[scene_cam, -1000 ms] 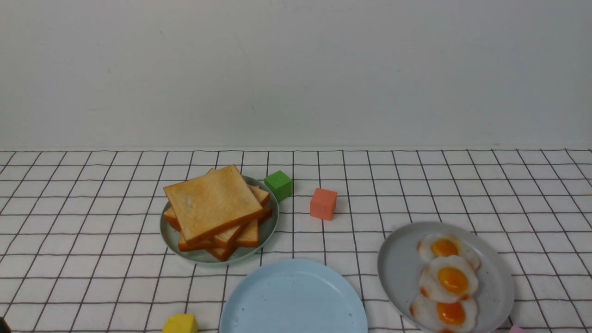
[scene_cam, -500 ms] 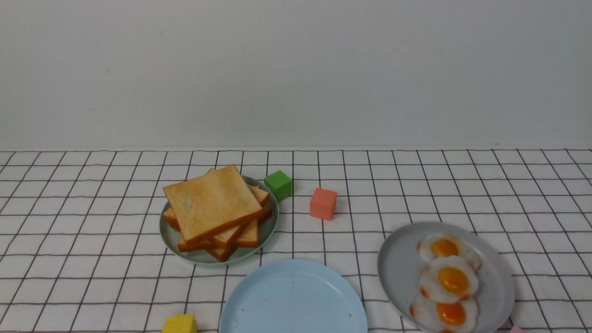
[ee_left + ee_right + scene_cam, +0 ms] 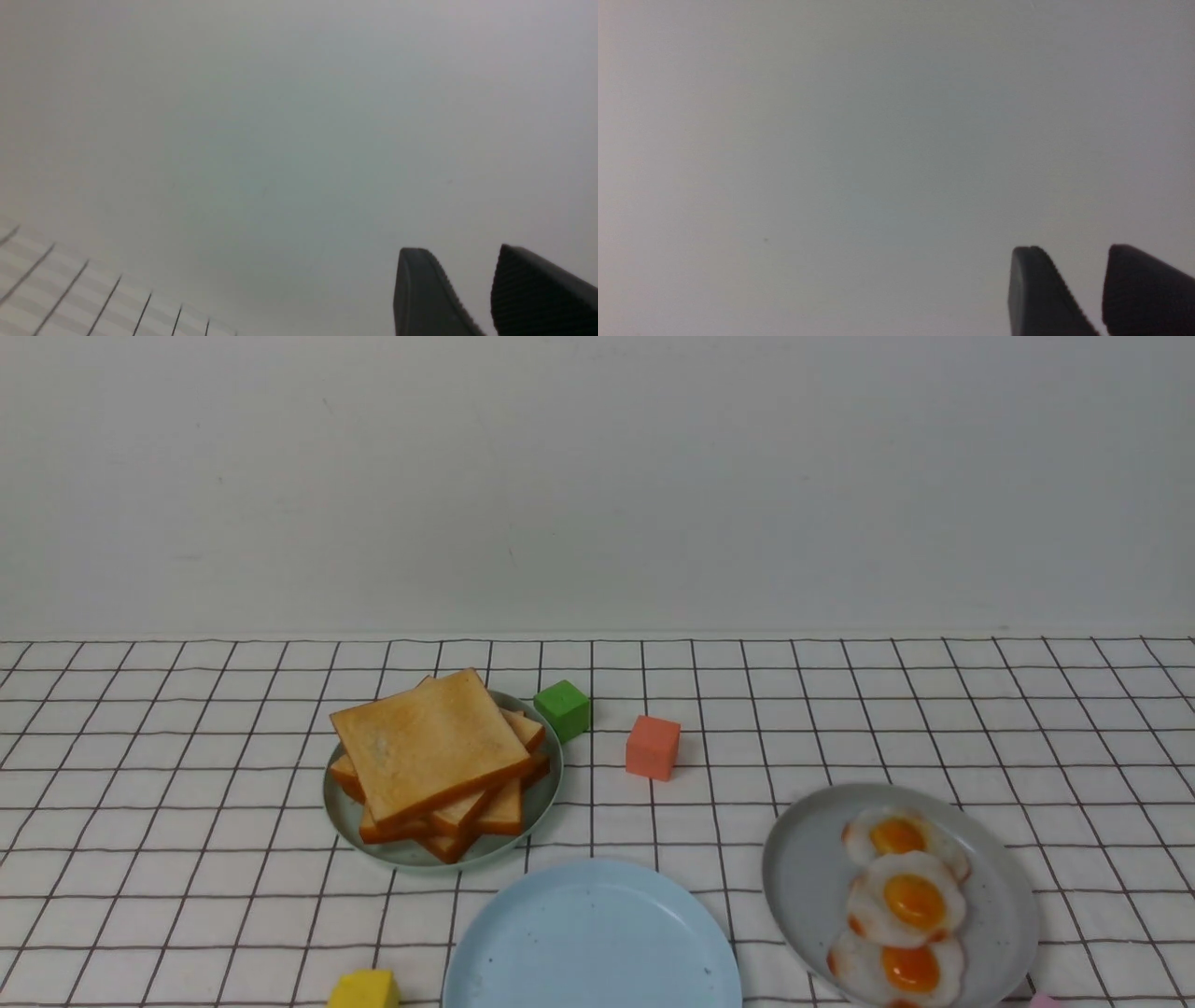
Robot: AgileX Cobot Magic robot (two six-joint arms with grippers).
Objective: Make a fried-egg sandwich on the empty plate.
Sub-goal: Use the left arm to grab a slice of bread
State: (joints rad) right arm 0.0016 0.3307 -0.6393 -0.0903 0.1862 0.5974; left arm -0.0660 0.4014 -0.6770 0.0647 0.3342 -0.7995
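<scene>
The pale sky-blue plate (image 3: 591, 943) lies bare at the table's front middle. No sandwich is in view. A stack of toast slices (image 3: 429, 747) sits on a pale green plate (image 3: 341, 817) behind it to the left. Three fried eggs (image 3: 910, 901) lie in a row on a grey speckled plate (image 3: 808, 877) at the front right. Neither gripper shows in the front view. In the wrist views my left gripper (image 3: 460, 252) and right gripper (image 3: 1073, 249) point at the bare wall. Each has its fingertips apart and holds nothing.
A green cube (image 3: 563, 709) touches the toast plate's far rim. An orange-red cube (image 3: 653, 746) stands behind the blue plate. A yellow cube (image 3: 364, 989) sits at the front left edge and a pink object (image 3: 1044, 1001) at the front right. The checked cloth (image 3: 70, 298) shows in the left wrist view.
A dark bit at the lower left corner of the front view one second ago has gone out of view. Nothing on the table has moved.
</scene>
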